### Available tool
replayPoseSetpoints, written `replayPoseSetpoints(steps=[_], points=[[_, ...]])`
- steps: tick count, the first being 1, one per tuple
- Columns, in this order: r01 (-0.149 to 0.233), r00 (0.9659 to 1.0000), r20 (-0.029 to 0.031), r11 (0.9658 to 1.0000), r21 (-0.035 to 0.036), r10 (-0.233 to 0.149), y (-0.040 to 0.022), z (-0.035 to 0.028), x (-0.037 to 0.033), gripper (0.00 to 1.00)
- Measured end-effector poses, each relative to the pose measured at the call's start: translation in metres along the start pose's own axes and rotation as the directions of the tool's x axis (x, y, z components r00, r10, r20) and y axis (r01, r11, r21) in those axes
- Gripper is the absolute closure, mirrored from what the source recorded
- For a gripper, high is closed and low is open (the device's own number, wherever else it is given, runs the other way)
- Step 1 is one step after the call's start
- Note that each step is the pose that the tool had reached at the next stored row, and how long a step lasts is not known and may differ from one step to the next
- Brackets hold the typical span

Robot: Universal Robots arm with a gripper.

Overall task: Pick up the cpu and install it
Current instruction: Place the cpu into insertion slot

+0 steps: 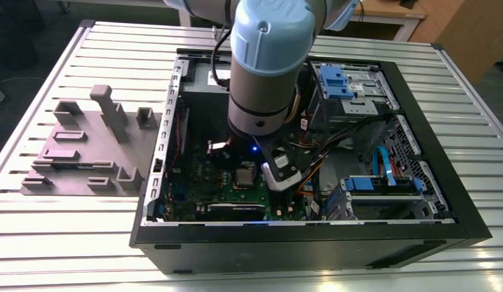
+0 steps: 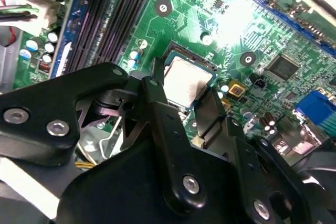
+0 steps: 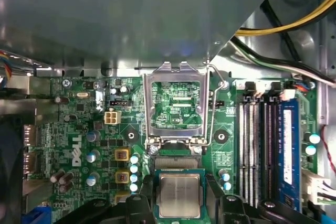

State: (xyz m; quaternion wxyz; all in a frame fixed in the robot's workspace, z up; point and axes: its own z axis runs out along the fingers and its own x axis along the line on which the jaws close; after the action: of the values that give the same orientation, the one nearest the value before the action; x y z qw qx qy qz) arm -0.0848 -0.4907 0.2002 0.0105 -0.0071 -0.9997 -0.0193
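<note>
The cpu (image 3: 179, 195), a small square chip with a silvery top, lies at the motherboard socket inside the open computer case (image 1: 316, 238); it also appears as a pale square (image 1: 244, 177) below the arm's wrist. My gripper (image 2: 184, 95) straddles it in both wrist views. Its black fingers (image 3: 148, 190) press against two opposite edges of the chip. The socket's metal load plate (image 3: 176, 103) is flipped open beside the cpu. I cannot tell whether the chip is fully seated.
A purple-grey plastic tray (image 1: 81, 152) with raised blocks lies on the slatted table (image 1: 73, 243) at the exterior view's left. Memory slots (image 3: 257, 145), yellow and black cables (image 3: 294, 24) and blue drive brackets (image 1: 336, 82) crowd the case around the socket.
</note>
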Motion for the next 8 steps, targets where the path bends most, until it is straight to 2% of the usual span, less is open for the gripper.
replayPoseSetpoints(steps=[8], points=[[0.000, 1.0000, -0.0001, 1.0000, -0.0026, 0.000, 0.0001, 0.0058, 0.0006, 0.53]])
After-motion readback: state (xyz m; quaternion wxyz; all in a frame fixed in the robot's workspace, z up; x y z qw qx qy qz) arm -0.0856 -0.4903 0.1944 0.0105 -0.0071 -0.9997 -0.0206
